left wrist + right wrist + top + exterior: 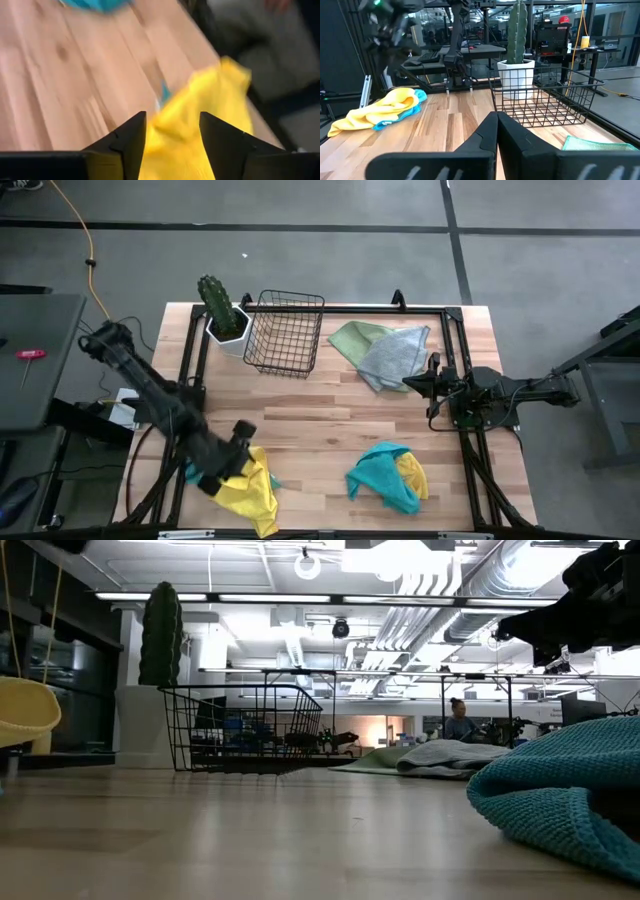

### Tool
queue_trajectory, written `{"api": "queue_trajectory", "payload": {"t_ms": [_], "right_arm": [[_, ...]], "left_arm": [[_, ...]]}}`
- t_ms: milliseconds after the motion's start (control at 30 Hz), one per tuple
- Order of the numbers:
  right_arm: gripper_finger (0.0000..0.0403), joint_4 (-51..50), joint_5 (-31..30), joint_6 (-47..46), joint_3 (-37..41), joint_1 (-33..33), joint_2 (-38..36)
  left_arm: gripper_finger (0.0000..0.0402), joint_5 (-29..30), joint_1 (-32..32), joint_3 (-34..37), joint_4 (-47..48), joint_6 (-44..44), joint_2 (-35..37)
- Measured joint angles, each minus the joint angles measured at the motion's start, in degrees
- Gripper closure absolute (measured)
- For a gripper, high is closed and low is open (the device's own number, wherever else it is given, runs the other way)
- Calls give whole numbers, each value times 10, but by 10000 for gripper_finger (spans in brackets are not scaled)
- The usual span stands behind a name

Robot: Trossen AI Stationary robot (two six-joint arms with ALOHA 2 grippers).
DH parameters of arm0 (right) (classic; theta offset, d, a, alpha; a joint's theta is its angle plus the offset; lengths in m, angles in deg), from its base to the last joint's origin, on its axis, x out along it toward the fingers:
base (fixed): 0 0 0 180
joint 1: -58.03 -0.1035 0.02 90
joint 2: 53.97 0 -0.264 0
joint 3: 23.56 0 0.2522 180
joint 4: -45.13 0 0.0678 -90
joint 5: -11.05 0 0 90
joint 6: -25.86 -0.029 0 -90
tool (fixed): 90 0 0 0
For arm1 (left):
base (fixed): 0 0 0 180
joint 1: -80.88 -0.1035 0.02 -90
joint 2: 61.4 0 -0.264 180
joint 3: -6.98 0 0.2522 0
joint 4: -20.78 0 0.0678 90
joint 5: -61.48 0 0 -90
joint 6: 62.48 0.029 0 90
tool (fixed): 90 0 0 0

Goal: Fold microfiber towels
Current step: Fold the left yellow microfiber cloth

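Note:
A crumpled yellow towel (256,490) (210,100) (380,112) lies at the table's near left, with a bit of teal cloth (418,98) under it. My left gripper (235,470) (172,135) is over it, slanting down, fingers open on either side of a yellow fold. A teal towel (378,475) (560,790) bunched with another yellow one (412,475) lies near the front middle. A light green towel (352,338) and a grey towel (392,358) lie overlapped at the far right. My right gripper (425,385) (496,127) rests shut at the right edge.
A black wire basket (287,332) (245,725) and a potted cactus (222,310) (516,37) stand at the far left. A black frame rail (330,308) runs round the table. Bare wood (330,415) lies in the middle.

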Motion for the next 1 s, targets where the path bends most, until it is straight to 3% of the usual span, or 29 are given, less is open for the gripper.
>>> {"api": "queue_trajectory", "payload": {"t_ms": [200, 367, 667, 867, 1000], "right_arm": [[402, 0, 0, 0, 0, 0, 0], [402, 0, 0, 0, 0, 0, 0], [402, 0, 0, 0, 0, 0, 0], [402, 0, 0, 0, 0, 0, 0], [402, 0, 0, 0, 0, 0, 0]], "left_arm": [[210, 69, 100, -4, 18, -49, -86], [214, 120, 142, -4, 18, -30, -155], [215, 139, 142, -4, 18, -4, -232], [216, 145, 141, -4, 19, -4, -234], [216, 186, 143, -11, 29, -9, -224]]}}
